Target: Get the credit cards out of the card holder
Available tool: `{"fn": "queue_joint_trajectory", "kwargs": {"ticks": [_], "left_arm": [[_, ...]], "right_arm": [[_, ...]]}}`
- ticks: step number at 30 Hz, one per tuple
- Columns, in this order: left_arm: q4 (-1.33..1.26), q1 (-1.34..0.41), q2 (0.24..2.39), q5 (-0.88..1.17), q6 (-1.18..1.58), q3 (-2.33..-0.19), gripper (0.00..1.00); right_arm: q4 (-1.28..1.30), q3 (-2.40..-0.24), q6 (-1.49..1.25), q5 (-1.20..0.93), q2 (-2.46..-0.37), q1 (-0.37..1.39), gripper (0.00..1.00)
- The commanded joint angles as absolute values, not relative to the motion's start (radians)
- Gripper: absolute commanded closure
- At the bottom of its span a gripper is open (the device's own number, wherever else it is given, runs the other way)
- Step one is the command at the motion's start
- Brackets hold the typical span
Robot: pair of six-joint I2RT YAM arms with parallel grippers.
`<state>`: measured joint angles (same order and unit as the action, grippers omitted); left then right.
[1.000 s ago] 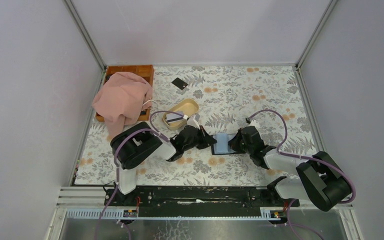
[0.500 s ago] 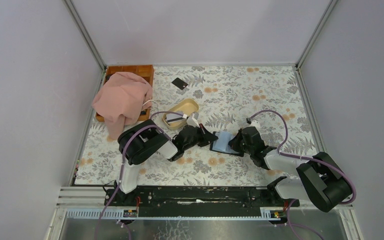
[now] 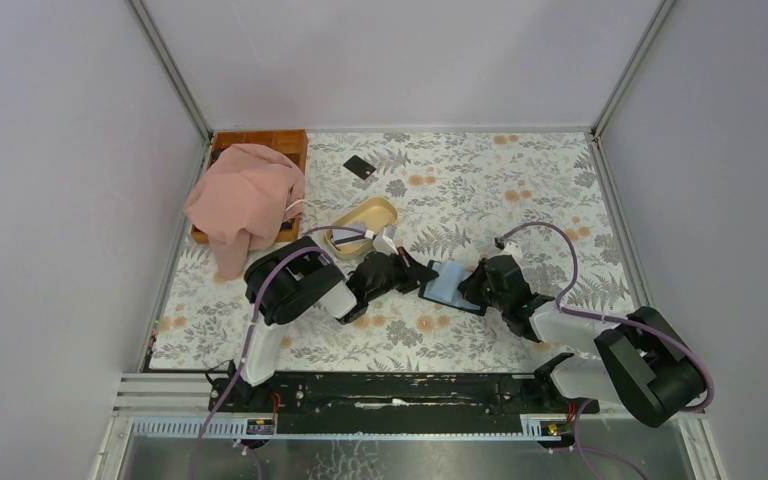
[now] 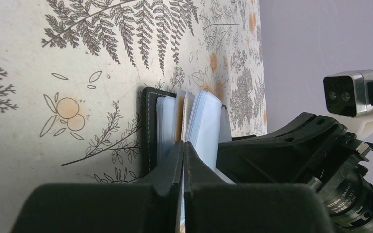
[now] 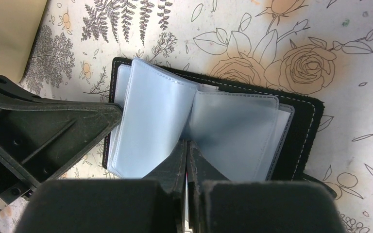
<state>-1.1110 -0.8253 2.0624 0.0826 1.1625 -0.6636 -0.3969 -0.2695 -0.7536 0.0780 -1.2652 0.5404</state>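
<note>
The small black bifold card holder point(image 3: 448, 284) lies open on the floral-patterned desk point(image 3: 520, 200), directly between the two sets of jaws, which face each other across it. Its black stitched cover point(image 5: 301, 121) is flat on the desk, and its blue-grey clear plastic sleeves point(image 5: 150, 121) stand fanned up from the spine.

The left jaws are closed, fingers pressed together. Their tips are at the near edge of the sleeves, with the upright leaves just ahead and slightly to one side. I cannot tell whether a sleeve edge is caught between them.

The right jaws are also closed. Their tips sit in the fold where two sleeves meet, one leaf bulging away on either side. Whether anything thin is pinched there is not clear. From the right wrist view, the body of the left jaws lies just beyond the holder's far edge, touching or nearly touching the outermost sleeve.

One thin flat black credit card point(image 3: 360, 167) lies on the desk well beyond both jaws, towards the back wall. A beige oval dish point(image 3: 385, 208) sits just behind the left jaws; what it holds is too small to make out. Farther off on the left jaws' side, a pink cloth point(image 3: 245, 200) is draped over a brown wooden tray point(image 3: 285, 140).
</note>
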Motion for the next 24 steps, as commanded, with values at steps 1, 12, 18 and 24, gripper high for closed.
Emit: {"fn": "queue_joint_trajectory", "kwargs": {"ticks": [1,12,18,24], "left_arm": [[-1.293,-0.909,2.073,0.365,1.237,-0.711,1.00],[-1.338,-0.923,2.096,0.393,1.279,-0.736,1.00],[-1.362,-0.929,2.118,0.401,1.301,-0.749,1.00],[-1.354,-0.933,2.113,0.406,1.304,-0.769,1.00]], "right_arm": [[-0.261,-0.226,-0.755,-0.039,-1.302,0.568,1.00],[-0.262,-0.217,-0.758,-0.040,-1.282,0.568,1.00],[-0.262,-0.216,-0.759,-0.045,-1.274,0.568,1.00],[-0.269,-0.212,-0.759,-0.053,-1.249,0.568,1.00]]}}
